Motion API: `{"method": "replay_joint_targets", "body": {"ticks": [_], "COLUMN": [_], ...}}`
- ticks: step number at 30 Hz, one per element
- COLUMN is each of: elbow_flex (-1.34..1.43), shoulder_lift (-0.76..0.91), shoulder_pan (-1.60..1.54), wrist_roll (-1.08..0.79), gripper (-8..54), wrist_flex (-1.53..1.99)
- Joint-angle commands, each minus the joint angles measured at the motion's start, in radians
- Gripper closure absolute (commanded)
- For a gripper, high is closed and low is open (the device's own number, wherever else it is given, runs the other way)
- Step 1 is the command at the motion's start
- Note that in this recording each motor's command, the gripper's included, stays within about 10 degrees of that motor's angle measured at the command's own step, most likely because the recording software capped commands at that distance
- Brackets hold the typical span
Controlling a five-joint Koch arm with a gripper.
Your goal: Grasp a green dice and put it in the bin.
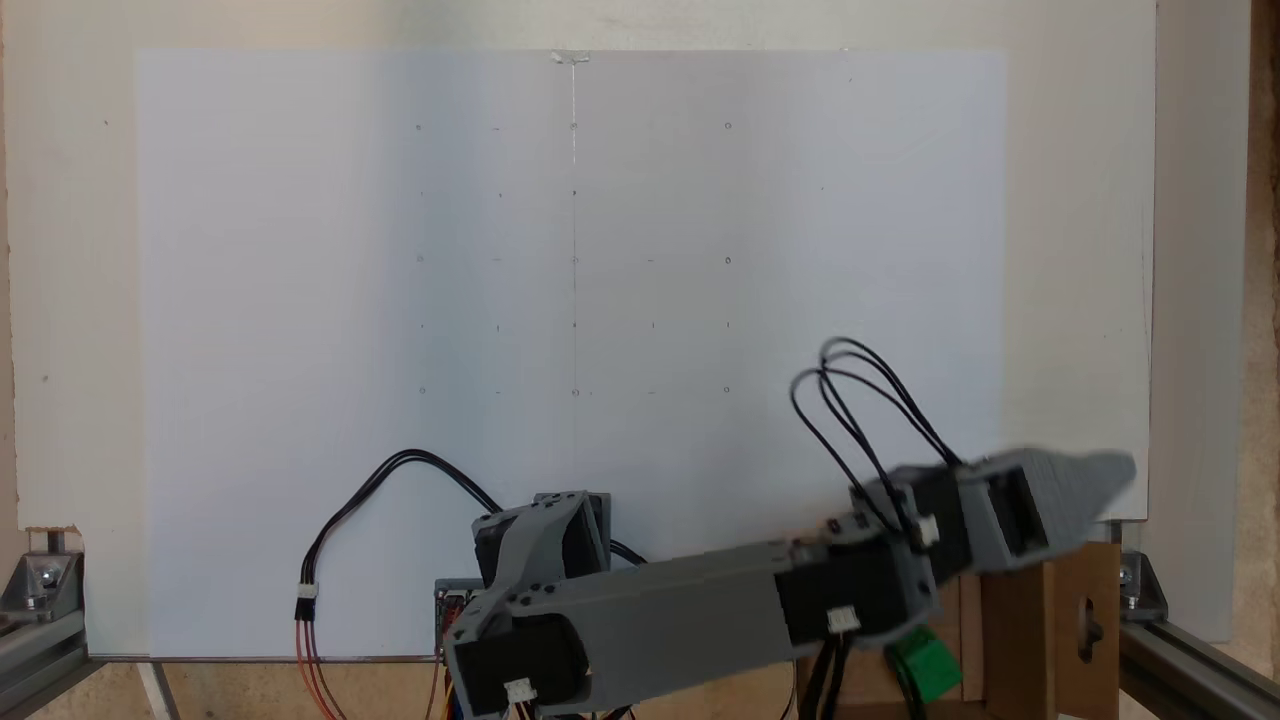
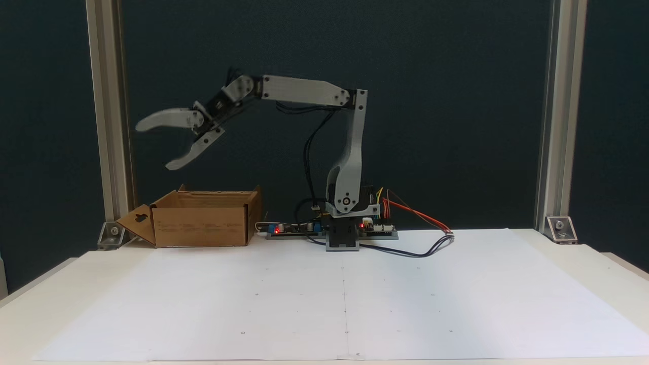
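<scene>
Above the bin [image 2: 203, 223], the gripper [image 2: 152, 146] hangs with jaws partly open and nothing between them. Green dice [image 1: 925, 665] lies down inside the cardboard box, seen beneath the grey arm [image 1: 660, 610].

White paper sheet [image 2: 456, 304] (dotted) on table [image 2: 598, 253]

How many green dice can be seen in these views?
1. The green dice lies in the cardboard box, under the arm in the top-down fixed view. The box walls and the arm could hide others.
</scene>
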Motion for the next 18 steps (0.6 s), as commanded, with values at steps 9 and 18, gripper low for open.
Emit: {"method": "replay_joint_targets", "body": {"ticks": [9, 18], "elbow_flex": [-0.069, 0.115], "shoulder_lift": [0.101, 0.209], "shoulder_pan": [-0.678, -1.184], "wrist_roll": [0.051, 0.057], "gripper": [1.8, 1.8], "wrist_flex": [-0.038, -0.055]}}
